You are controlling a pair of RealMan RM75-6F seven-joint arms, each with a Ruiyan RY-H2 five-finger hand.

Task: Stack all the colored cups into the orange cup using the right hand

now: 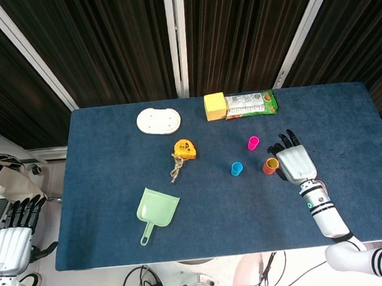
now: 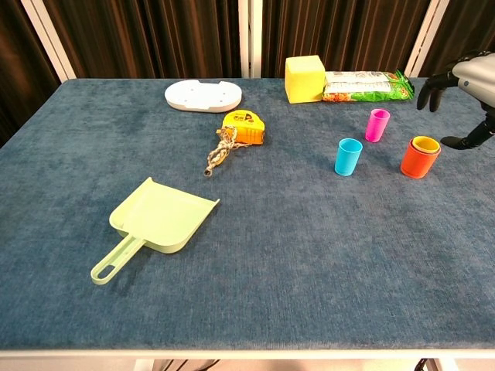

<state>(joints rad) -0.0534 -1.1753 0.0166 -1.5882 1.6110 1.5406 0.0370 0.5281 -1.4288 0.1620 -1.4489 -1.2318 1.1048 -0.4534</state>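
The orange cup [image 2: 420, 158] [image 1: 269, 167] stands upright at the right of the table, with a yellow cup [image 2: 426, 144] nested inside it. A blue cup [image 2: 348, 156] [image 1: 237, 169] stands just to its left. A magenta cup [image 2: 377, 124] [image 1: 253, 142] stands behind them. My right hand [image 1: 295, 161] [image 2: 468, 85] hovers just right of the orange cup with its fingers spread, holding nothing. My left hand [image 1: 13, 236] hangs off the table at the lower left, open and holding nothing.
A green dustpan [image 2: 152, 222] lies front left. An orange tape measure with a rope [image 2: 240, 131] sits mid-table. A white tray [image 2: 203, 96], a yellow box [image 2: 304, 78] and a green snack packet [image 2: 366, 84] line the far edge.
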